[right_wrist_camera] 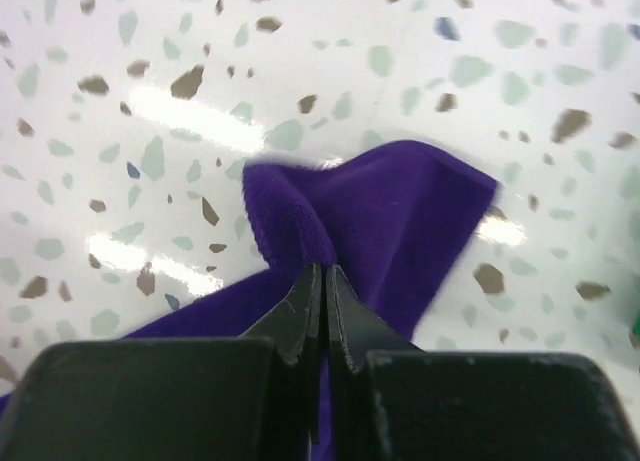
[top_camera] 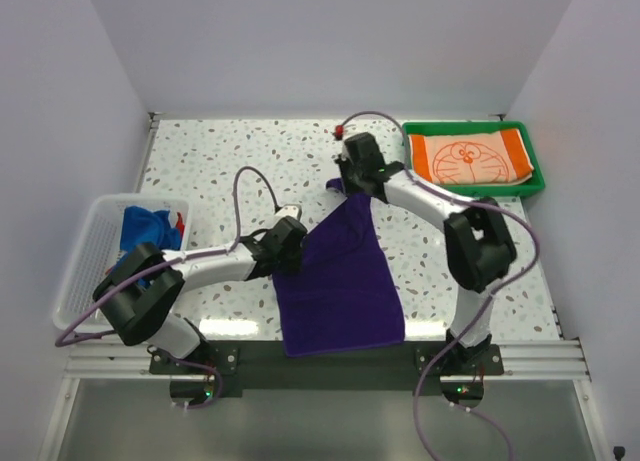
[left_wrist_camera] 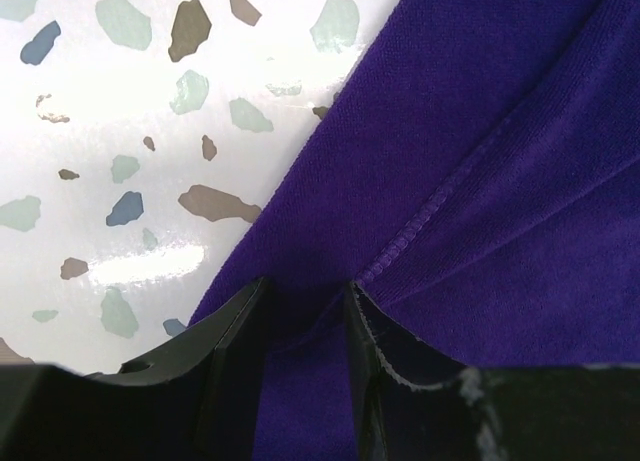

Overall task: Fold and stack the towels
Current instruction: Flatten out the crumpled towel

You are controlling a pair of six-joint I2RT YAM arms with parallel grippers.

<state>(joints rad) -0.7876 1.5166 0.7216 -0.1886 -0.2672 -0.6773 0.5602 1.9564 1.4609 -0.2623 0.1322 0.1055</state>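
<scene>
Right tool (right_wrist_camera: 322,273) pinches purple towel (top_camera: 340,281) corner — left tool (left_wrist_camera: 305,293) is open near its edge.

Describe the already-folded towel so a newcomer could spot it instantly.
Find the green tray at the table's far right corner. The orange towel lies folded inside it. Its white centre bears an orange cartoon face, unlike the plain purple towel mid-table or blue towel in the basket.
</scene>
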